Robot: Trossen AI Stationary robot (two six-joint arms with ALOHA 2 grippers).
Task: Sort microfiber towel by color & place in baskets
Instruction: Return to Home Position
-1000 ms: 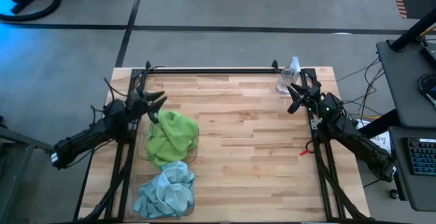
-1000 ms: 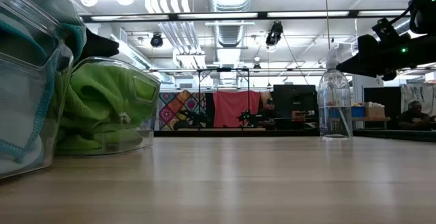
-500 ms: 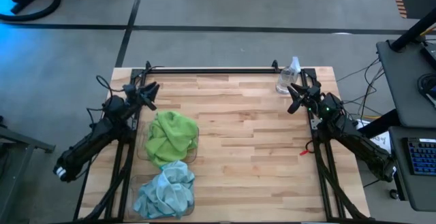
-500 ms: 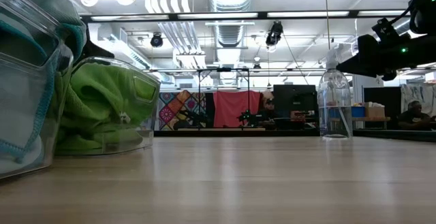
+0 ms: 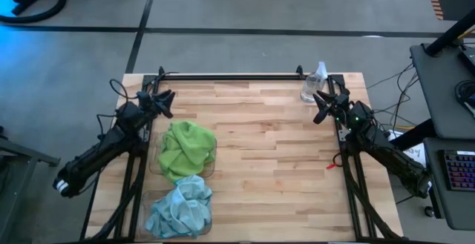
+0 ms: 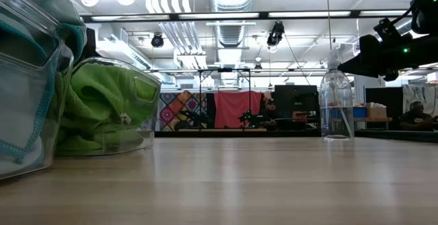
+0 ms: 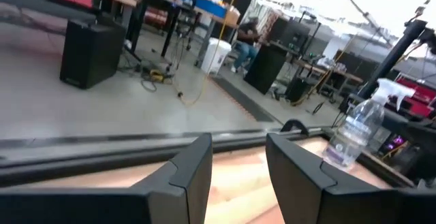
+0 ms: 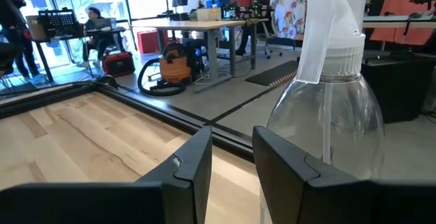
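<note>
Your left gripper [image 5: 162, 100], upper left, and right gripper [image 5: 320, 104] by the bottle [image 5: 314, 82] both hang released, green towel [image 5: 185, 149] and blue towel [image 5: 180, 205] (each crumpled) in separate bins [image 6: 153, 109].

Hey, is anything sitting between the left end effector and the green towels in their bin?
Nothing visible does. The left end effector hovers open near the table's left edge, and only bare wood lies between it and the green towels heaped in their bin.
</note>
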